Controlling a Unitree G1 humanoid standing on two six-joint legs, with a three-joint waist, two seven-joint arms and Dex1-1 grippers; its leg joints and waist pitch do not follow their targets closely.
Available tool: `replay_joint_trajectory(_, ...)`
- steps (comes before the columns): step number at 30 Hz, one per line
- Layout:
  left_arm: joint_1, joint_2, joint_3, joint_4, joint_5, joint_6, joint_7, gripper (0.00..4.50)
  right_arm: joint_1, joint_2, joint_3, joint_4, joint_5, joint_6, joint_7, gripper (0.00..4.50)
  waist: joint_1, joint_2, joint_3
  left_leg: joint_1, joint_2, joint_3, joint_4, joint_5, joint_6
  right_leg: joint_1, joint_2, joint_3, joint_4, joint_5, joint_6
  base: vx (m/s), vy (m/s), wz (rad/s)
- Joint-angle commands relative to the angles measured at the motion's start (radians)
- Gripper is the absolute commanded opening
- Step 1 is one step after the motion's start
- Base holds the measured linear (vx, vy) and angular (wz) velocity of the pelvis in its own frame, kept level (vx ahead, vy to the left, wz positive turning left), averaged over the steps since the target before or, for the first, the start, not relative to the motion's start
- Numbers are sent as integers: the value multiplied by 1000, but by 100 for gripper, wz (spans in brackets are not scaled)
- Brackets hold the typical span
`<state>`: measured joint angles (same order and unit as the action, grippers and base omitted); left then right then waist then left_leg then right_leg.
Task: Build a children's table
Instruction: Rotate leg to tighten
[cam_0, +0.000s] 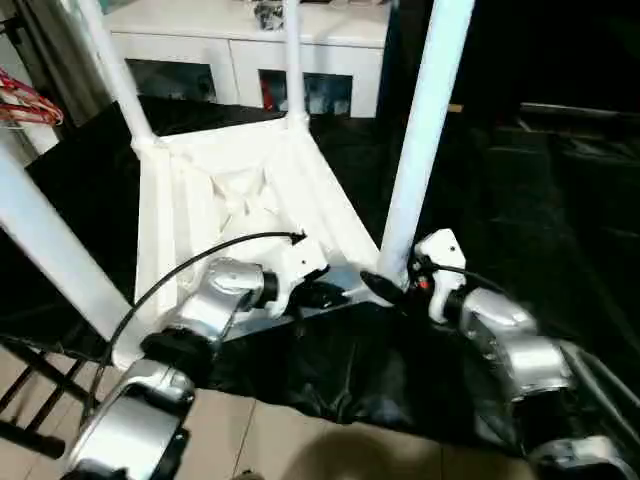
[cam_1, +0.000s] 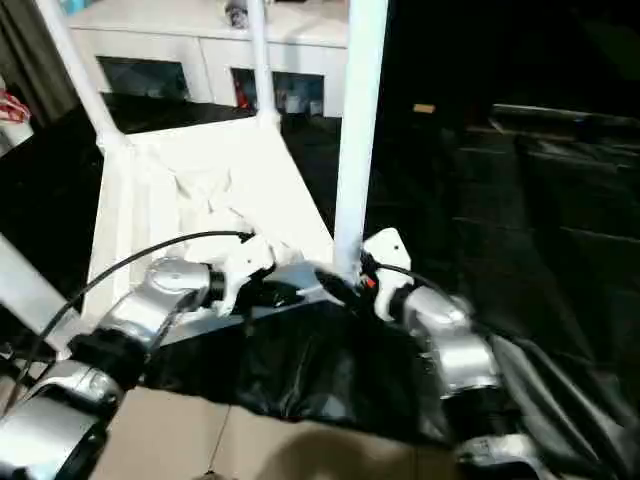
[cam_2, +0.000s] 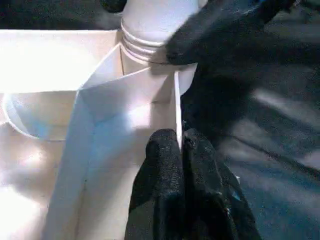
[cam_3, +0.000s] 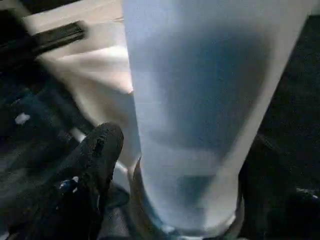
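The upturned children's table (cam_0: 225, 190) is lying on the black sheet (cam_0: 400, 360), rim pinched by the left gripper (cam_2: 181, 145), fingers together. The near-right leg (cam_0: 425, 130) is straddled by the right gripper (cam_0: 392, 285), fingers apart. Probably last-leg seating; a firmer twist seems needed next.

Small all-white plastic children's table (cam_0: 230, 200), flipped upside down on black sheeting, ribbed and rimmed underside facing up. Four long round tapered legs standing upright from the corner sockets: near right leg (cam_0: 425, 130), far right leg (cam_0: 292, 60), far left leg (cam_0: 118, 75), near left leg (cam_0: 45, 250).
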<state>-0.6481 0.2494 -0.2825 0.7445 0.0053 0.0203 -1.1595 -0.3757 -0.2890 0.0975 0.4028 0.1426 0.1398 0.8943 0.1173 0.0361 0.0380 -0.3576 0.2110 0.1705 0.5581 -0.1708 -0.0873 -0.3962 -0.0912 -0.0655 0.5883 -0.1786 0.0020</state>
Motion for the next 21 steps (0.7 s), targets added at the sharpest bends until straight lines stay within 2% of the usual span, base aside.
replay_joint_trajectory(1, -7, -18, -14, -58, -40, -33, -64, 0, 25, 2, 96, -10, 16, 22, 133, 361, 6, -15, -68, -6, 11, 8, -39, -100, 98, 53, -41, 34, -33, 70, -275, 0, 0, 0)
replay_joint_trajectory(2, -4, -9, -16, -63, -39, -33, -81, 0, 27, -12, 102, -20, 23, 26, 168, 361, 10, -16, -69, -6, 12, 8, -36, -97, 103, 52, -41, 34, -30, 86, -280, 0, 0, 0)
replay_joint_trajectory(3, -2, -4, -17, -66, -39, -34, -93, 0, 28, -21, 107, -26, 28, 28, 192, 361, 16, -11, -73, -2, 13, 9, -32, -88, 117, 50, -41, 32, -25, 108, -287, 0, 0, 0)
replay_joint_trajectory(5, 0, 16, -23, -77, -42, -31, -132, 0, 32, -53, 129, -41, 40, 34, 264, 361, 24, -12, -69, -5, 15, 9, -32, -91, 127, 48, -41, 31, -26, 98, -288, 0, 0, 0)
replay_joint_trajectory(9, -9, 49, -30, -70, -37, -42, -179, 0, 38, -103, 175, -53, 34, 30, 363, 361, 30, -10, -61, 2, 19, 9, -42, -193, 90, 45, -46, 33, -41, -54, -265, 0, 0, 0)
replay_joint_trajectory(13, -15, 71, -28, -58, -26, -51, -198, 0, 40, -119, 192, -56, 22, 30, 401, 346, 34, -13, -58, 2, 21, 7, -49, -232, 54, 45, -50, 36, -48, -140, -245, 0, 0, 0)
replay_joint_trajectory(16, -23, 91, -19, -40, -20, -55, -209, 0, 37, -117, 190, -56, 27, 31, 417, 320, 33, -11, -58, -2, 19, 5, -50, -231, 48, 46, -51, 36, -46, -151, -234, 0, 0, 0)
replay_joint_trajectory(17, -24, 94, -18, -37, -20, -56, -211, 0, 36, -117, 191, -55, 30, 31, 418, 320, 33, -12, -60, -2, 19, 5, -48, -221, 47, 46, -50, 36, -45, -138, -234, 0, 0, 0)
replay_joint_trajectory(19, -26, 99, -16, -32, -22, -56, -216, 0, 36, -118, 193, -55, 40, 28, 424, 300, 33, -8, -62, -1, 18, 5, -46, -208, 49, 46, -49, 36, -42, -106, -241, 0, 0, 0)
replay_joint_trajectory(21, -26, 101, -16, -30, -23, -56, -218, 0, 38, -119, 192, -56, 45, 24, 427, 284, 33, -9, -63, -1, 18, 5, -44, -195, 53, 47, -48, 35, -39, -77, -249, 0, 0, 0)
